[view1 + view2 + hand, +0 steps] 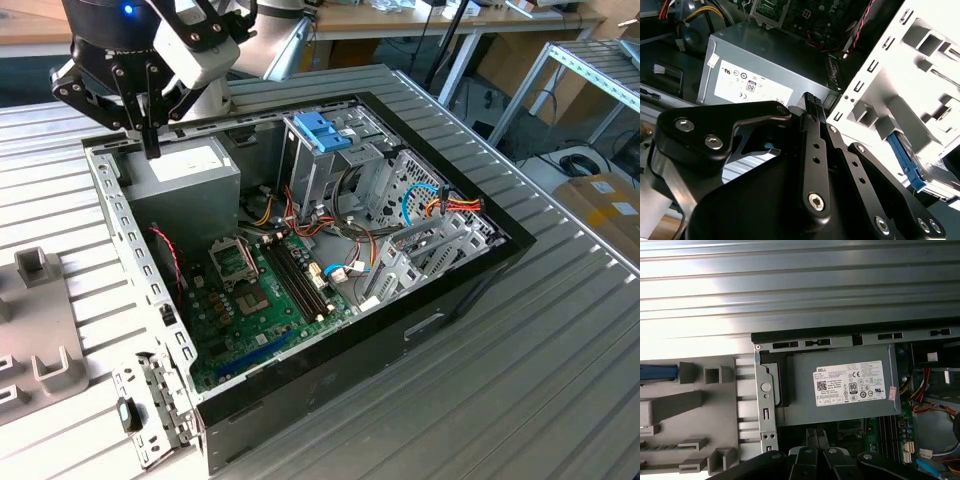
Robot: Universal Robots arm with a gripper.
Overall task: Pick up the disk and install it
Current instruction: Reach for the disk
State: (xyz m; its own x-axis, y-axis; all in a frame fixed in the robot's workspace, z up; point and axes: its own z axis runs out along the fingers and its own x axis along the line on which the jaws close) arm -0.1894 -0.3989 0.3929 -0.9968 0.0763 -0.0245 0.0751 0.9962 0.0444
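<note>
gripper (150,148) tips together, empty, hangs over psu (185,170) at case (400,340) corner. disk (657,372), blue edge visible, sits in fixture (710,405) beside case, prob. staged there for pickup.

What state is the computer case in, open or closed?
Open: the computer case has no side panel, leaving its motherboard and power supply exposed.

My remote feed: a matte black hand (150,145), a grey power supply (185,185) with a white printed label (852,383), a green motherboard (250,300), a bright blue handle (322,132) on the silver drive cage (330,172), red, orange and yellow wires (458,205), a black computer case (380,345), and my counter (560,330), silver with ridged stripes.
</note>
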